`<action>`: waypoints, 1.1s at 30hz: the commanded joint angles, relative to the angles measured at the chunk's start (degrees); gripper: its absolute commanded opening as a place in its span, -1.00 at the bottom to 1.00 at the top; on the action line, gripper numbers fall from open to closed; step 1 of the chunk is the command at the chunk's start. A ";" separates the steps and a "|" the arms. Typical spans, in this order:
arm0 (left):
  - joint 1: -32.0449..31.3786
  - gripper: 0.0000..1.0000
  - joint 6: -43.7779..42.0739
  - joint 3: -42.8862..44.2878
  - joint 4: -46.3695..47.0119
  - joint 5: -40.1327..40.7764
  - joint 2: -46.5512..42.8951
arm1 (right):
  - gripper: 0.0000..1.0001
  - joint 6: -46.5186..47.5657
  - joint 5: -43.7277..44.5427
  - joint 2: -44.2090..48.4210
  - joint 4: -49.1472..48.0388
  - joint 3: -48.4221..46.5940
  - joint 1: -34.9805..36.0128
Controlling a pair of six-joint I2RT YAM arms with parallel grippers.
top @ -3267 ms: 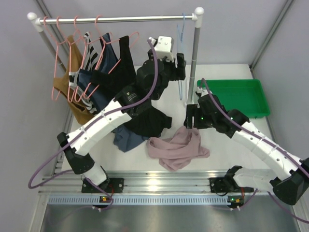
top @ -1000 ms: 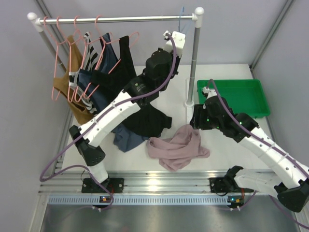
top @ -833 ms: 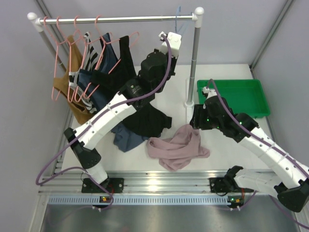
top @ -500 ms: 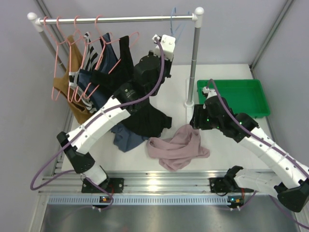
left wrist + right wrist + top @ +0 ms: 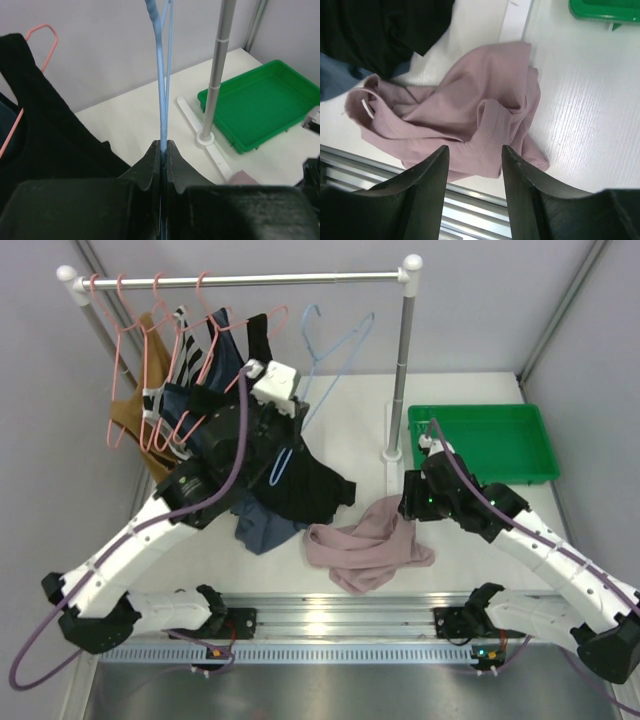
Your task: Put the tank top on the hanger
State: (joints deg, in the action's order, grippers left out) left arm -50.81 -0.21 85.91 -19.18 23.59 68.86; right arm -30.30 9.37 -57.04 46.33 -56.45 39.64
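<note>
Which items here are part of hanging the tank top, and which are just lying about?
Part of the job:
mauve-pink tank top, on the table below the open right gripper
light-blue wire hanger, clamped in the left gripper

Just lying about:
black top
navy top
green tray
pink wire hangers on the rail

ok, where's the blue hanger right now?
Off the rail: the hanger is pinched in the left gripper, held in the air in the top view between the hanging black top and the rack's right post.
</note>
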 commanded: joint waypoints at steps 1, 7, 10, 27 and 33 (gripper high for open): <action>0.09 -1.00 2.85 -4.07 -5.77 -6.88 -8.81 | -0.08 -1.68 -0.05 1.84 -0.53 2.56 0.62; 0.18 -1.00 2.75 -5.49 -22.29 -15.41 -16.47 | -0.25 -4.15 0.39 1.23 -1.32 5.38 0.97; 0.18 -1.00 4.16 -6.27 -27.82 -19.19 -17.71 | -0.38 -5.81 0.48 0.52 -1.94 5.29 2.37; 0.18 -1.00 7.77 -14.89 -35.67 -39.23 -15.25 | -0.42 -11.18 6.28 -2.11 -3.96 14.69 5.45; 0.18 -1.00 8.03 -17.35 -34.08 -41.61 -13.40 | -0.72 -11.53 5.75 -0.71 -3.08 17.16 3.87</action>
State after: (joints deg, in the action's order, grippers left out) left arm -50.70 7.09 69.58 -54.89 -15.00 55.07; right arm -41.08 13.93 -58.98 44.49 -39.83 44.01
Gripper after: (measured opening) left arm 0.059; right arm 0.143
